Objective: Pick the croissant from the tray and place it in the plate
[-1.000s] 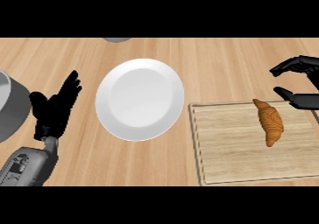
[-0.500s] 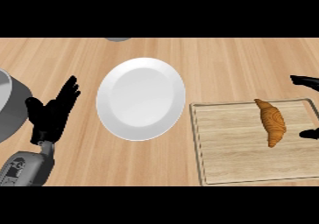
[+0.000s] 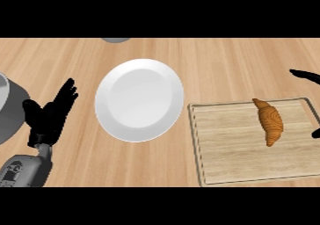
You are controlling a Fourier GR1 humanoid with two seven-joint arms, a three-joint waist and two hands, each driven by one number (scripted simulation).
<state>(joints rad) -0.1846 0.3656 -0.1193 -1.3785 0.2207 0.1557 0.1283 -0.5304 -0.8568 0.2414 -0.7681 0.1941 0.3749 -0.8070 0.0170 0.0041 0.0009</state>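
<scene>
A golden-brown croissant (image 3: pixel 270 121) lies lengthwise on the wooden tray (image 3: pixel 234 151) at the right, near the tray's far right part. Left of the tray sits an empty white plate (image 3: pixel 140 100). Of my right hand (image 3: pixel 309 76) only a straight finger and a thumb tip show at the view's right edge, spread wide apart to the right of the croissant and not touching it. At the lower left my left hand (image 3: pixel 51 115) rests open, fingers up, beside the plate.
A grey pot (image 3: pixel 5 107) stands at the left edge, close to my left hand. A small grey object (image 3: pixel 116 39) peeks in at the top edge. Wooden counter surrounds the plate and tray.
My right hand has slid right and nearer, from above the tray's far corner to the right edge, mostly out of view, with its fingers spread wider. The croissant has not moved.
</scene>
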